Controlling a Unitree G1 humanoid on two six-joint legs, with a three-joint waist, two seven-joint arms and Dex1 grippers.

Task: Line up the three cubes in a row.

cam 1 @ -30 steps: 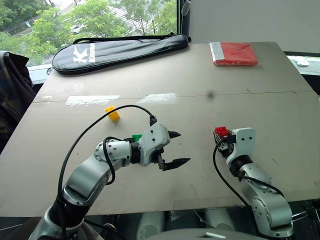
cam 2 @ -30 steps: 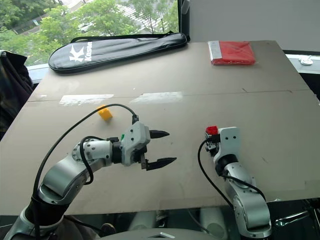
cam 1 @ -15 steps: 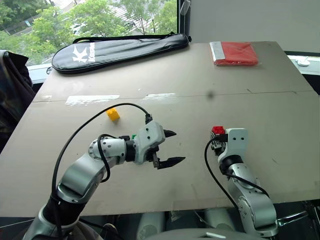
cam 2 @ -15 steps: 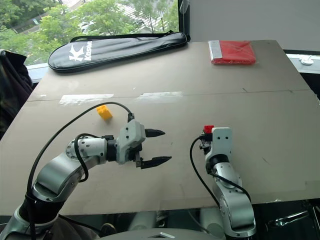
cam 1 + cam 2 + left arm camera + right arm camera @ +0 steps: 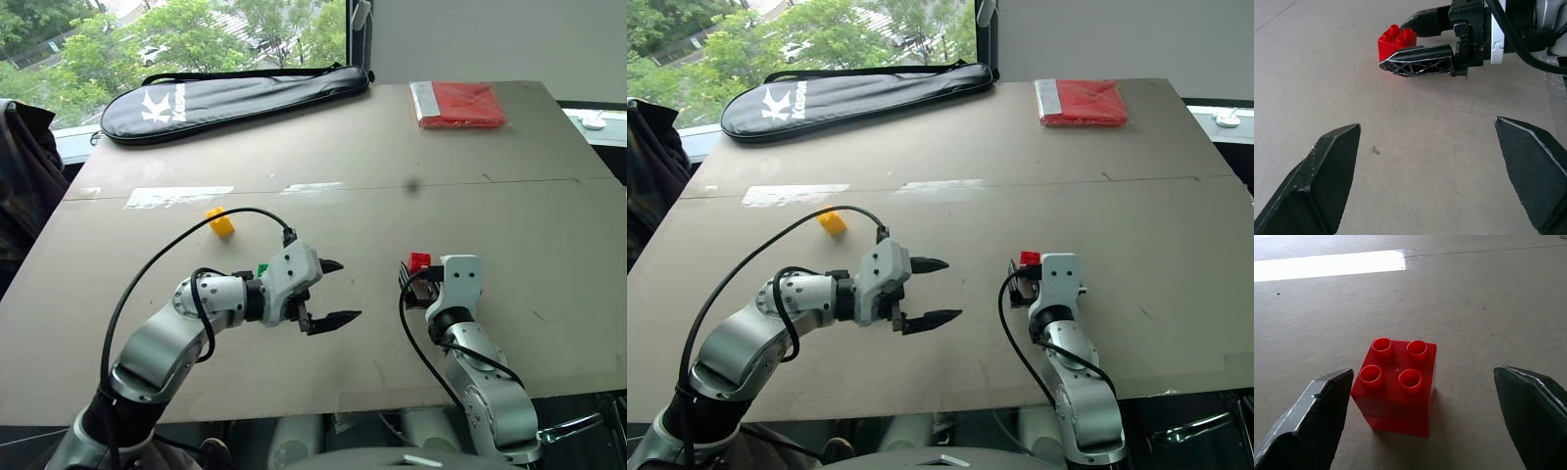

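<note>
Three cubes sit on the table (image 5: 529, 206). The red cube (image 5: 1396, 384) stands studs up on the tabletop, between the two spread fingers of the right gripper (image 5: 1425, 421). In the right wrist view there is bare table only on its right, and its left side is right up against the left finger; the jaws are wide apart and grip nothing. From the head camera, the red cube (image 5: 419, 261) shows just past the front of the right gripper (image 5: 411, 277), peeking above the wrist housing.

Off to the left of the right gripper, with bare table between them, the left gripper (image 5: 331, 292) hovers with its fingers also spread and nothing between them. It points across toward the right gripper, and its wrist camera looks straight at the red cube (image 5: 1397, 40) and the other arm's black fingers (image 5: 1420, 61) flanking it.

The green cube (image 5: 263, 269) lies just behind the left gripper's wrist, mostly hidden by the white housing, with only a sliver showing. The yellow cube (image 5: 220, 221) rests farther out on the table, beyond the left arm and to its left, well apart from both grippers.

At the table's far edge, well beyond both grippers, lie a long black racket bag (image 5: 235, 98) and a flat red packet (image 5: 460, 104).
</note>
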